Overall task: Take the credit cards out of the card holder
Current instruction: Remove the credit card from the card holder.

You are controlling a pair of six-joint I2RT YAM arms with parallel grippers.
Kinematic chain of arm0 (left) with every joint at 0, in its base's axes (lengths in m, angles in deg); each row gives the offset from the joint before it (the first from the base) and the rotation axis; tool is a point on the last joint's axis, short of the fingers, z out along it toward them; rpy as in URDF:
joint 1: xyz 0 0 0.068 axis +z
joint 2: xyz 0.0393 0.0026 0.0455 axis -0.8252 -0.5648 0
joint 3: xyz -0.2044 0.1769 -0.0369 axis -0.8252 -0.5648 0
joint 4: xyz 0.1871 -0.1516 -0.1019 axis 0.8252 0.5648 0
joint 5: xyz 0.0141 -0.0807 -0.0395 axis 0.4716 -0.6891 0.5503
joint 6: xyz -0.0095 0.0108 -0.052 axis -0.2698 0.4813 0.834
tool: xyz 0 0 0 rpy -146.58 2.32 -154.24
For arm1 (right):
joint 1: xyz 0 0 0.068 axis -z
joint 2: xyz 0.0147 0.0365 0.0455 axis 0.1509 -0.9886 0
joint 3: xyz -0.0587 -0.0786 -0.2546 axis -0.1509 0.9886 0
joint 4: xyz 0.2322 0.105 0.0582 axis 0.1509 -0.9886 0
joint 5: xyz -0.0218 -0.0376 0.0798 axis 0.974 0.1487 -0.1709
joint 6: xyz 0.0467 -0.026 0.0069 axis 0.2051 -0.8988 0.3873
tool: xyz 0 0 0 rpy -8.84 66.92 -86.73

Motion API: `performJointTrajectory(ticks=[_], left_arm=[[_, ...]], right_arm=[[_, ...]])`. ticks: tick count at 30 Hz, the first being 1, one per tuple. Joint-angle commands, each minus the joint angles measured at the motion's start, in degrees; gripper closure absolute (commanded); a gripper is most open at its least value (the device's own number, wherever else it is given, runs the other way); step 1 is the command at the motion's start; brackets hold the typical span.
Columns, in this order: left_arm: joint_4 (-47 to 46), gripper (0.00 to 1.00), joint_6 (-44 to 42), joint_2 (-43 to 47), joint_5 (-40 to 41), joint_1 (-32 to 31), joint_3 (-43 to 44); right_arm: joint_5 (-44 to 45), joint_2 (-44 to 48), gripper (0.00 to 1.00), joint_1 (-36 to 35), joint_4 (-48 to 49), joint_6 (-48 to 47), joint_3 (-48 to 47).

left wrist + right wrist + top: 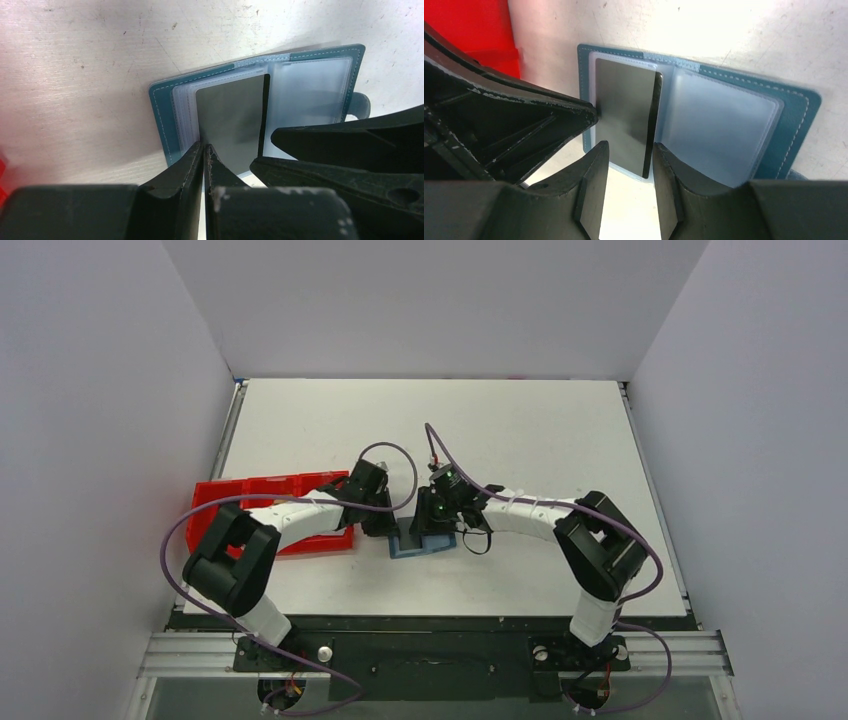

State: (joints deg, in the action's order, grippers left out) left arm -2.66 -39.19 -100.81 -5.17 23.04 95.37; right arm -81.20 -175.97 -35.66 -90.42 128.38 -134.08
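The blue card holder (425, 545) (162, 115) (794, 115) lies open on the table, its clear sleeves showing. A dark grey credit card (230, 115) (624, 110) sits in one sleeve, its right edge lifted. My left gripper (383, 528) (204, 146) is shut, its tips down on the sleeves at the card's near left corner. I cannot tell if it pinches anything. My right gripper (432, 525) (629, 150) is open, and the card's near end lies between its fingers, the lifted edge close to the right finger.
A red tray (265, 490) (474, 30) lies left of the holder, under the left arm. The two grippers stand close together over the holder; the right fingers (350, 135) fill the right of the left wrist view. White walls enclose the table.
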Motion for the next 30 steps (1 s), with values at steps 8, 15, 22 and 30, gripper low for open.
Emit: performJointTrajectory(ticks=[8,15,22,30], left_arm=[[-1.9,1.00,0.5,-2.8,1.0,-2.0,1.5],[0.1,1.00,1.7,-4.0,3.4,-2.5,1.8],[0.6,1.00,2.0,-4.3,4.0,-2.8,1.4],[1.1,1.00,2.6,-4.7,4.7,-2.8,1.2]], right_arm=[[-1.4,-1.8,0.66,1.7,7.5,1.8,3.5],[-3.9,-0.3,0.70,4.0,13.0,4.0,7.9],[-10.1,0.3,0.71,6.3,25.4,9.2,13.3],[-14.8,0.6,0.71,9.6,38.6,16.2,19.3]])
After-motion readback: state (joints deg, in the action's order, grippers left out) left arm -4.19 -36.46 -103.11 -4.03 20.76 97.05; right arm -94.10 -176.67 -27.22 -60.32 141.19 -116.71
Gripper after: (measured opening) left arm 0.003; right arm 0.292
